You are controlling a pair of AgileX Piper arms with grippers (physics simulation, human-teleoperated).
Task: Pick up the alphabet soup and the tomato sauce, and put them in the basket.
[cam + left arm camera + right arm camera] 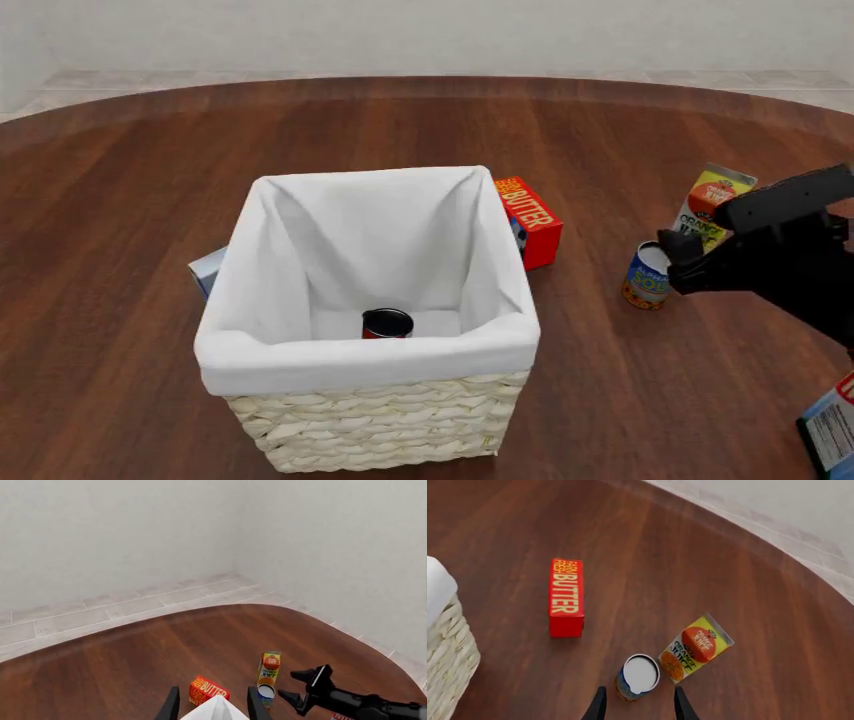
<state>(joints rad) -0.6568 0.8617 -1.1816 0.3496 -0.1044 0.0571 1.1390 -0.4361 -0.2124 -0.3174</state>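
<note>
While my right fingers (636,705) hang spread and empty just above the soup can (637,677), the can stands upright on the tabletop (694,555), not yet between them. My left fingers (213,705) are spread and empty too, over the basket's white cloth corner.

I judge the main risk to be the juice carton (695,647), which stands right against the soup can: one finger coming down on that side could catch the carton and tip it, or shove the can off line so I close on nothing. The butter box (566,597) is clear to the other side.

The soup can is small and blue with orange-yellow label art and a pale silvery lid. The tomato sauce can (387,323), red with a dark lid, already stands inside the basket (387,430), a large cream wicker one with white lining.
</note>
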